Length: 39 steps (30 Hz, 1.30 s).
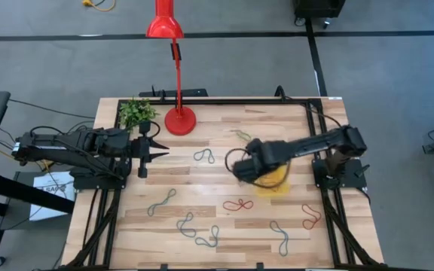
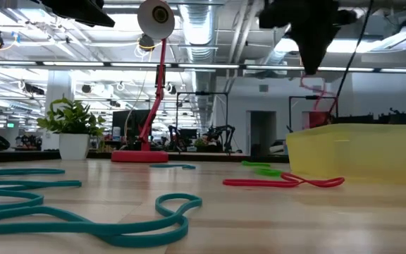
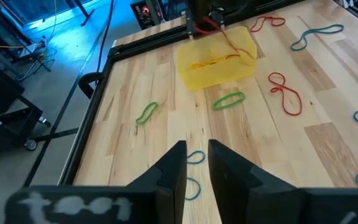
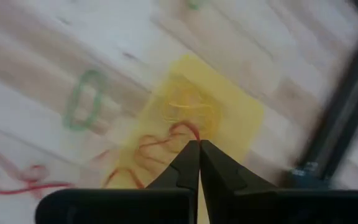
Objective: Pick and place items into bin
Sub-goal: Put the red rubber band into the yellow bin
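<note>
**Step in hand: placing.** The right tool hangs above the shallow rectangular bin of translucent yellow plastic, which sits on the right half of the light wooden tabletop, near the right arm's base. Its fingers are clenched on a thin red rubber loop, which trails from the fingertips down over the bin. In the left wrist view the same red loop hangs from the right tool into the bin, where thin yellow-orange strands already lie.

**Idle arm.** The left tool waits at the left edge of the tabletop, its fingers parted and gripping nothing, pointing across toward the bin.

**Items still out.** A red figure-eight loop lies just in front of the bin, and a green oval loop just beside it. A second green loop, several teal loops and a red loop near the right edge are scattered well apart over the tabletop. By this count the task looks well short of half done.

**Next move, as judged.** The right tool should part its fingers while over the middle of the bin, so that the floppy loop drops wholly inside. A trailing end could drape over the bin wall or cling to a finger. The red figure-eight loop is then the nearest pick.
</note>
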Tool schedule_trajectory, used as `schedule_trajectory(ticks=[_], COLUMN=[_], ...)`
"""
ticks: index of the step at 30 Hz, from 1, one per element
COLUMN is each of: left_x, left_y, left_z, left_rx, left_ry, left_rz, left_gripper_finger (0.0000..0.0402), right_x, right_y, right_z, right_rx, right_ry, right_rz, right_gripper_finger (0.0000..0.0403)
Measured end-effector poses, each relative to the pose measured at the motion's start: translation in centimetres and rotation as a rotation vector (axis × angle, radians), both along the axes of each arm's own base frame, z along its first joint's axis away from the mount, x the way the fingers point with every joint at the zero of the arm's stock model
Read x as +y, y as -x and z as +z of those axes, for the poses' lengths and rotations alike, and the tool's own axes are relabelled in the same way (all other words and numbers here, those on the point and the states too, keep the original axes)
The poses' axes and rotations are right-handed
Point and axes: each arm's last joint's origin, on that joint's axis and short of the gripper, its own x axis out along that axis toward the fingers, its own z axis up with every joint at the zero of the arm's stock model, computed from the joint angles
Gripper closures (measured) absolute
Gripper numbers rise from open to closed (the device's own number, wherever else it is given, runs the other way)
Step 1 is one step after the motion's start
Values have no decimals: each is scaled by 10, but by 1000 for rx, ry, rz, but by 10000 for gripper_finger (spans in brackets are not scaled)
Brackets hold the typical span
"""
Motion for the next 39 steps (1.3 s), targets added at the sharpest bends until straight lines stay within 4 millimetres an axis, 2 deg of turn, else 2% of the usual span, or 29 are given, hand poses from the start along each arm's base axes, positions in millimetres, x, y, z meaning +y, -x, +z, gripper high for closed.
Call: schedule_trajectory(ticks=[4,7,9,12,22,35,39], left_x=[0,0,0,0,0,0,0], left_y=[0,0,0,0,0,0,0], left_z=[0,0,0,0,0,0,0], left_rx=[0,-2,-3,-3,0,0,0], left_ry=[0,0,0,0,0,0,1], left_rz=[0,0,0,1,0,1,0], left_gripper_finger=[344,344,344,344,344,344,344], right_x=[22,23,21,18,10,-1,1], right_y=[17,23,25,32,30,25,14], right_z=[5,0,-1,-5,-35,-41,-36], right_rx=[-74,-61,-89,-32,37,9,-60], right_ry=[27,86,72,66,12,-17,-57], right_rz=[59,29,20,-41,-98,-116,-7], right_gripper_finger=[401,401,401,401,380,323,321])
